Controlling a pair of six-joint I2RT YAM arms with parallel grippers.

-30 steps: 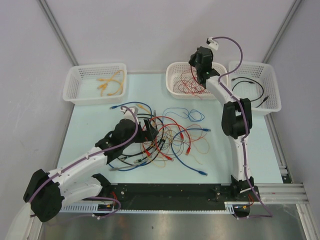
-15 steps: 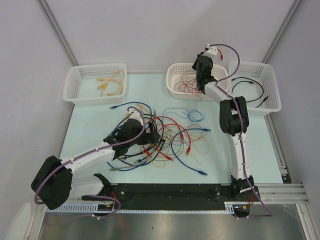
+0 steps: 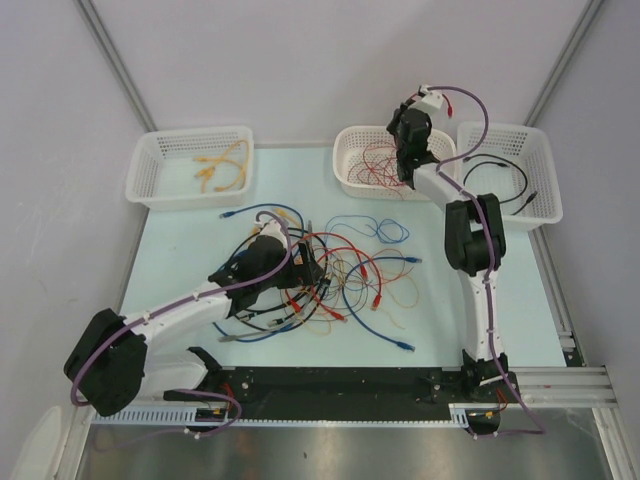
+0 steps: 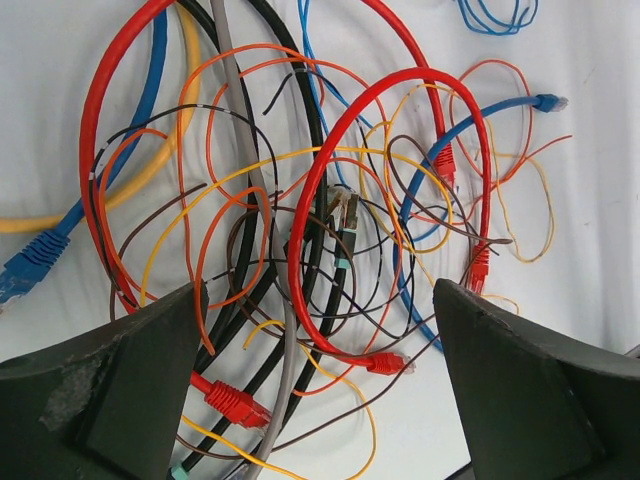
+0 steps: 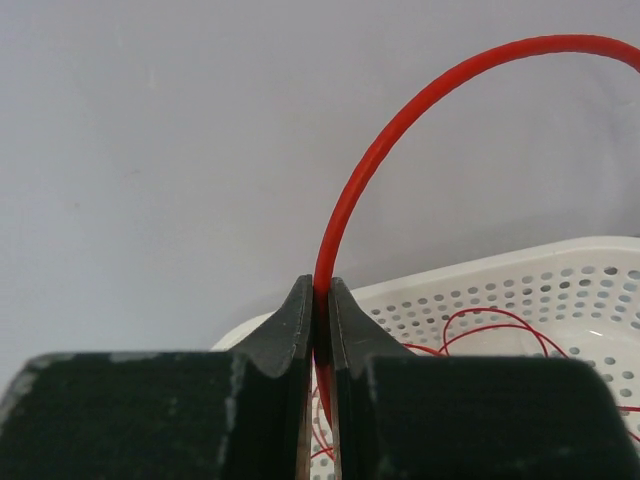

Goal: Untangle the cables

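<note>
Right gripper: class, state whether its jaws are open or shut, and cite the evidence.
Right gripper: shut on a red cable. The right wrist view shows its jaws pressed together, the cable pinched between them.

We see the cables (image 3: 330, 280) tangled at centre: overlapping loops of red, orange, yellow, blue, black and brown. One red cable (image 5: 400, 120) arches upward at the far side.

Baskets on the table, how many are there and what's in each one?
3. Left basket at the far left holds yellow-orange cables; middle basket holds thin red cables; right basket at the far right holds a black cable. None appears hidden.
</note>
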